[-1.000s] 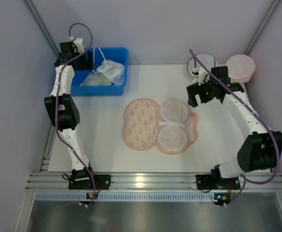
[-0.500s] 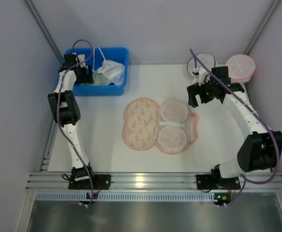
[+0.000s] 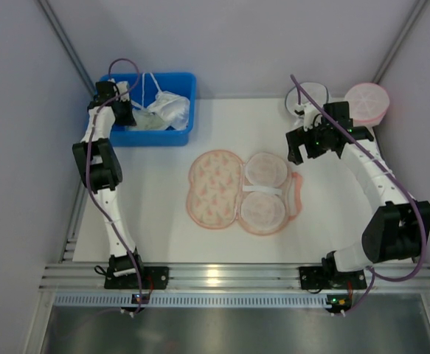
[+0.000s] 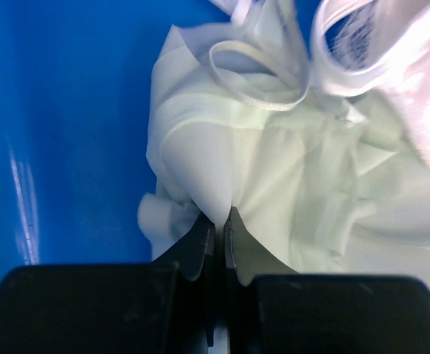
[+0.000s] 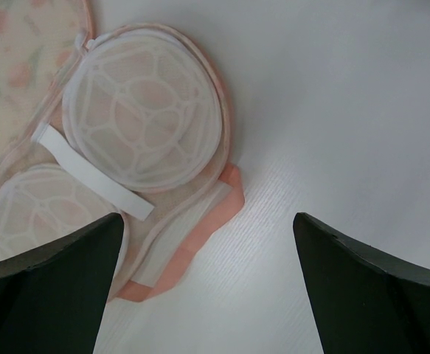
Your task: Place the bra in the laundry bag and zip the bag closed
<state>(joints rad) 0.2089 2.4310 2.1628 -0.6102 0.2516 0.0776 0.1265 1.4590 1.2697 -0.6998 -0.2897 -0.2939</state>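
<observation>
While open, laundry bag [image 3: 215, 188] lengthwise left-right

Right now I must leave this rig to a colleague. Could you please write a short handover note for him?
Left gripper: shut on a fold of the bra, inside the blue bin.
Right gripper: open, holding nothing, above the table beside the laundry bag.
Bag: lies open and flat in the middle of the table, nothing in it.
Done: bra gripped.
Left: lift the bra out, lay it in the bag, fold the bag shut, zip it.
</observation>
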